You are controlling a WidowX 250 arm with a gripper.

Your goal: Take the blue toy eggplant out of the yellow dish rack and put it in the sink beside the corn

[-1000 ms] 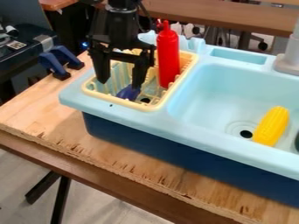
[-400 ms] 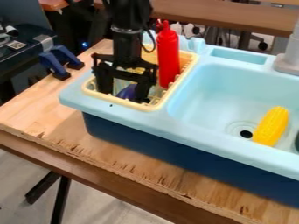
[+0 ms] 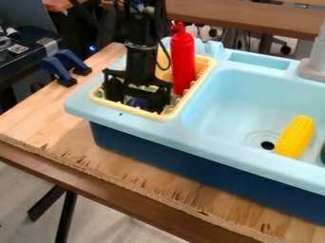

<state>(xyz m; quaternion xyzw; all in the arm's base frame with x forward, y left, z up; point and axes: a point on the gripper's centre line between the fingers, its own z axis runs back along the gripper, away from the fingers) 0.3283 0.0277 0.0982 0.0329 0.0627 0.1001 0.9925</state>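
black equipment (image 3: 28, 54) stands at the far left, well apart from the pincer (image 3: 136, 102). nearer to the pincer, still on its left, two blue clamps (image 3: 58, 70) with black ends sit at the edge of the wooden board (image 3: 47, 121).

next comes the pincer itself, pointing down into a pale yellow basket (image 3: 134, 111). its fingers are spread wide, one on each side of a purple-blue thing (image 3: 135, 101) low in the basket. that thing is mostly hidden, and i cannot tell whether the fingers touch it; no firm hold on it can be seen.

just to the right of the pincer, a red bottle (image 3: 183, 59) stands upright in the same basket, its narrow tip up. farther right is the basin of the light blue toy sink (image 3: 222, 128), whose left end carries the basket under the pincer. in the basin, well apart from the pincer, are a round drain (image 3: 255, 139) and, right beside it, a yellow corn cob (image 3: 296, 135) lying at a slant. a grey tap (image 3: 315, 66) rises from the back rim, and part of a dark thing (image 3: 323, 154) shows at the far right.
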